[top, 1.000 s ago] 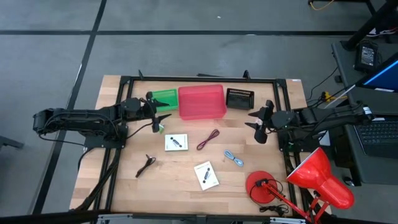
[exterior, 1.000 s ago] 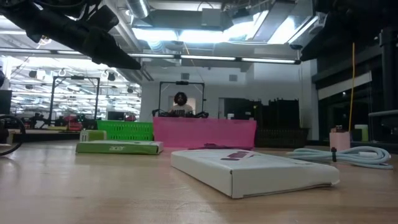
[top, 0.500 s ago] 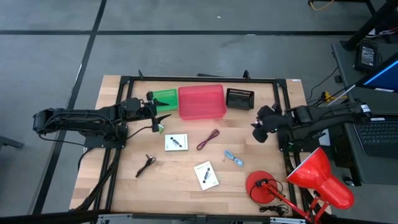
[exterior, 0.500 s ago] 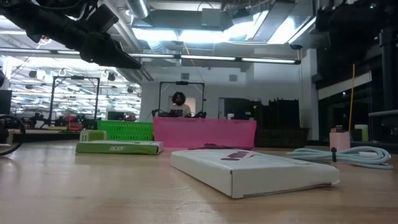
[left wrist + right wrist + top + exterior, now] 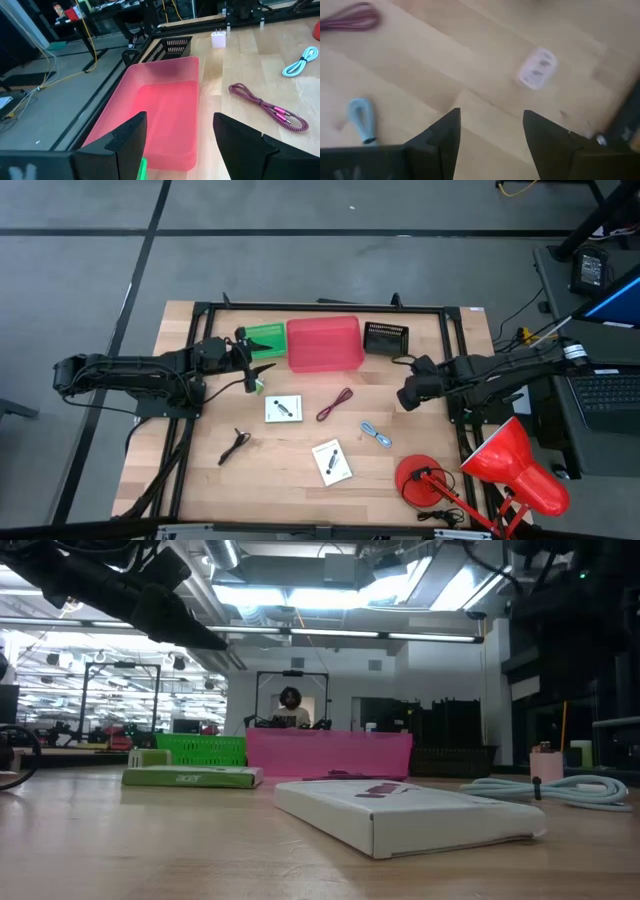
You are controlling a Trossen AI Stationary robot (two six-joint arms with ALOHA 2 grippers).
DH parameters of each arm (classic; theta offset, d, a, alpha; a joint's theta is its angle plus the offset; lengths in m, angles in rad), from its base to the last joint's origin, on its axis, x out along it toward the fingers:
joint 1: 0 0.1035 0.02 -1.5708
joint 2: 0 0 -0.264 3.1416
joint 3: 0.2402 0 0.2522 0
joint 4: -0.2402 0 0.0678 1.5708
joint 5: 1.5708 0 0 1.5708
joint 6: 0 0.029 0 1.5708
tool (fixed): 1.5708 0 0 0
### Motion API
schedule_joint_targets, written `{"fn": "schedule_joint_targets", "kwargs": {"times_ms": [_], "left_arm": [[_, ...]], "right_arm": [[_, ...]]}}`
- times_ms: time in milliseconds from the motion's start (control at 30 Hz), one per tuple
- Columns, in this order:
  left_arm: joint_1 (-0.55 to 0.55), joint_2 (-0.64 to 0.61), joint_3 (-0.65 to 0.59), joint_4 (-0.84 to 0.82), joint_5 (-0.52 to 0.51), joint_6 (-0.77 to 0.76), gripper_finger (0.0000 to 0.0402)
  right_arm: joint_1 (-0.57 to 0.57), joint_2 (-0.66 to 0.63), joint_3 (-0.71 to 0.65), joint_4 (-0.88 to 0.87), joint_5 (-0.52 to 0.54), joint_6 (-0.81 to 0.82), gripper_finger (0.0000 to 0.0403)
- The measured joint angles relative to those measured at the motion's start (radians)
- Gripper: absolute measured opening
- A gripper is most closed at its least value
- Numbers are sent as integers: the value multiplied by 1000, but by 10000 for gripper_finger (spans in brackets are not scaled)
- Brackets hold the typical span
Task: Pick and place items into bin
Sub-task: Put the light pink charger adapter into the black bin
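Note:
The pink bin (image 5: 324, 345) stands at the far middle of the table, between a green basket (image 5: 262, 336) and a black basket (image 5: 385, 338). Two white boxes (image 5: 283, 409) (image 5: 331, 462), a red cord (image 5: 335, 404), a blue cord (image 5: 376, 435) and a dark cord (image 5: 235, 445) lie flat on the wood. My left gripper (image 5: 180, 117) hovers open at the bin's left end. My right gripper (image 5: 490, 117) is open and points down above the table, right of the red cord. A pinkish piece (image 5: 537, 67) lies just beyond its fingers.
A red desk lamp (image 5: 430, 480) stands at the near right corner, its head (image 5: 520, 470) hanging over the table edge. A black frame (image 5: 320, 308) borders the far side. A small green piece (image 5: 257, 386) lies under my left gripper. A person shows far behind the bin (image 5: 290, 705).
My right gripper has moved a little toward the table's near side, lower over the wood, and has tipped over so that it points down at the table. The left arm and all the items have stayed where they were.

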Motion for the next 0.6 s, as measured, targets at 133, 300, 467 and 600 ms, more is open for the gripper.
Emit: {"fn": "schedule_joint_targets", "kwargs": {"times_ms": [133,300,467,600], "left_arm": [[0,0,0,0,0,0,224],[0,0,0,0,0,0,224],[0,0,0,0,0,-3,224],[0,0,0,0,0,-3,224]], "right_arm": [[-15,45,-1,-41,1,56,195],[-43,88,-21,-13,3,69,195],[-76,121,-59,21,27,86,195],[-92,125,-94,105,62,85,195]]}}
